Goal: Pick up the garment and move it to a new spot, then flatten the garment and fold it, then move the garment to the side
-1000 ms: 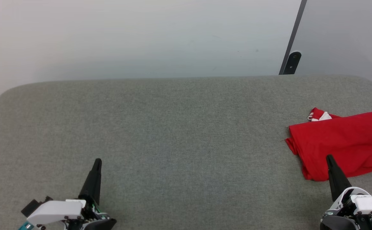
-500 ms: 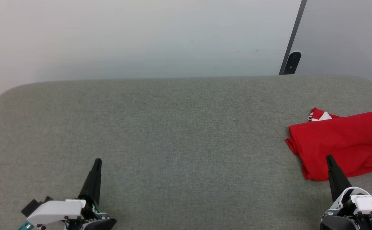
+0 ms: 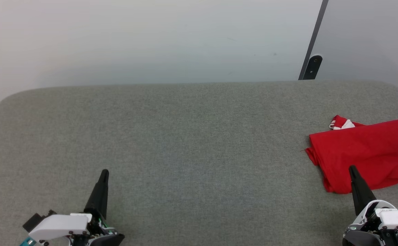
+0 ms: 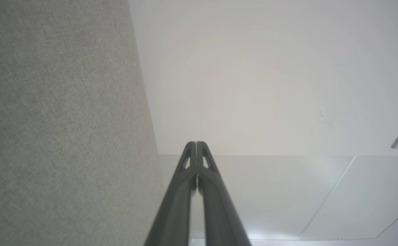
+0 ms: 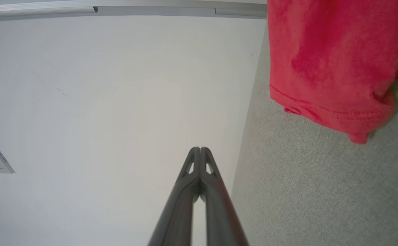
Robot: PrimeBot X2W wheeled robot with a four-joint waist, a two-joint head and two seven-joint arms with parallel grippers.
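Left gripper (image 3: 104,173) and right gripper (image 3: 352,169), head view: each pair of dark fingers is pressed together and holds nothing, low at the near side of the grey bench (image 3: 185,136). The garment (image 3: 366,153) lies at the bench's right side as a loosely folded red bundle, with a scrap of white trim showing at its far left corner and its right part cut by the frame edge. The right gripper's tip overlaps the near hem in this view; contact cannot be judged here.

Left wrist view: the fingers meet along one seam, beside the bench fabric and pointed toward a pale wall (image 4: 253,85).

Right wrist view: the fingers are likewise together, and the garment's stitched hem lies off to one side, apart from them.

Hazards, as judged: the task looks close to finished, so the main risk is disturbance. A forward or rightward sweep of the right arm could snag the near hem, drag the layers and open the fold. Any push rightward could carry the soft cloth over the bench edge.
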